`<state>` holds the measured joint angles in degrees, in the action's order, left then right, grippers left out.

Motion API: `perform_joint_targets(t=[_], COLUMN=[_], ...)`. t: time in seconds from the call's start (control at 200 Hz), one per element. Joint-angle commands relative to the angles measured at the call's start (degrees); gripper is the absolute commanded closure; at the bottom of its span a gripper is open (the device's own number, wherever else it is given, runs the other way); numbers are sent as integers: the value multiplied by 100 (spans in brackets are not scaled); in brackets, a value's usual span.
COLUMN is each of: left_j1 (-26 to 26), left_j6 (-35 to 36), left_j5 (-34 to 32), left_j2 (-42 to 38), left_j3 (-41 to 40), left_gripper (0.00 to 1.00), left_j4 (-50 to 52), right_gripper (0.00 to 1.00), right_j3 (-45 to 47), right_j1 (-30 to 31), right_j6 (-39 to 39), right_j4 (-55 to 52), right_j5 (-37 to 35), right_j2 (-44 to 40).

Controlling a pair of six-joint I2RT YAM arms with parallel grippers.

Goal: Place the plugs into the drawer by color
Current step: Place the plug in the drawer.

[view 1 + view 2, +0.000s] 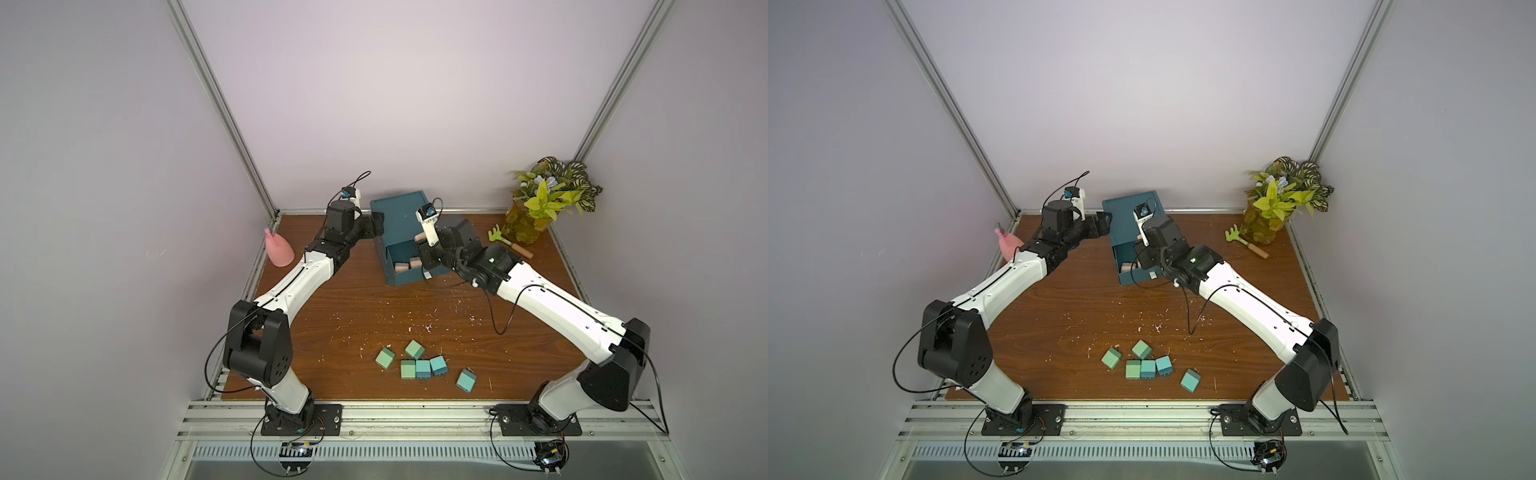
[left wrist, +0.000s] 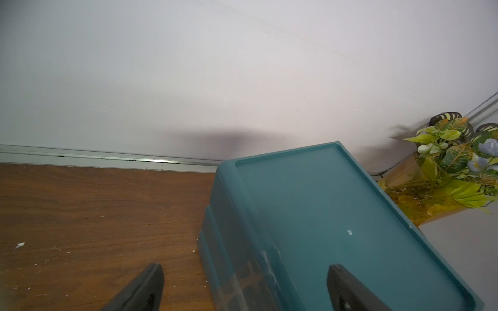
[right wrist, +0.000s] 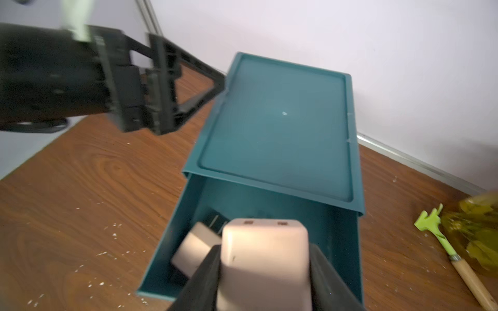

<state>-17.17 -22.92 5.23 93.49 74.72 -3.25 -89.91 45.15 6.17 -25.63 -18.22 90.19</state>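
Fingers (image 3: 202, 280) of the right gripper (image 3: 264, 253) press both sides of a pinkish-beige cube-shaped plug (image 3: 265, 269). They hold it at the bottom centre of the right wrist view, over the pulled-out top drawer (image 3: 334, 242) of the dark teal plastic cabinet (image 3: 275, 129). Another pinkish-beige plug (image 3: 192, 249) lies in that drawer just beside the held one, and a top view shows two beige plugs (image 1: 402, 268) lying there. The left gripper (image 2: 245, 269) stands wide open and holds nothing. One of its fingers hangs over the brown wooden bench (image 2: 80, 215) and the other over the cabinet's lid. At the upper left of the right wrist view its tip appears to touch the lid's rim. In both top views the cabinet sits at the upper centre of the bench. Low at centre lie three mint green plugs (image 1: 385, 358) and three blue-teal plugs (image 1: 438, 365), one of the latter slightly apart. A pink spray bottle (image 1: 277, 249) stands at the left edge. A green hand rake (image 1: 509, 243) and a leafy plant in a yellow vase (image 1: 540, 199) occupy the upper right.
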Motion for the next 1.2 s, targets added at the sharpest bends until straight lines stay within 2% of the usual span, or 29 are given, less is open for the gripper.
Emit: perform_joint_targets(t=[0.0,0.14,0.235,0.405,0.916,1.196], left_j1=[60,59,60,64,57,46], left_j6=[-28,-26,-21,-28,-54,-37], left_j5=[52,64,64,116,144,101], left_j2=[77,64,55,77,152,117], left_j3=[8,8,-1,-1,-1,-27], left_gripper=[9,9,9,9,9,9], left_j4=[-106,-106,-102,-89,-80,-71], right_gripper=[57,57,57,57,56,55], right_j3=[-471,-898,-959,-864,-230,21], right_j1=[-264,-524,-572,-616,-638,-673], right_j6=[-61,35,68,83,257,174], right_j4=[-425,-802,-900,-973,-849,-700], right_j5=[51,91,-126,-349,-184,-246], right_j2=[411,857,947,956,337,441])
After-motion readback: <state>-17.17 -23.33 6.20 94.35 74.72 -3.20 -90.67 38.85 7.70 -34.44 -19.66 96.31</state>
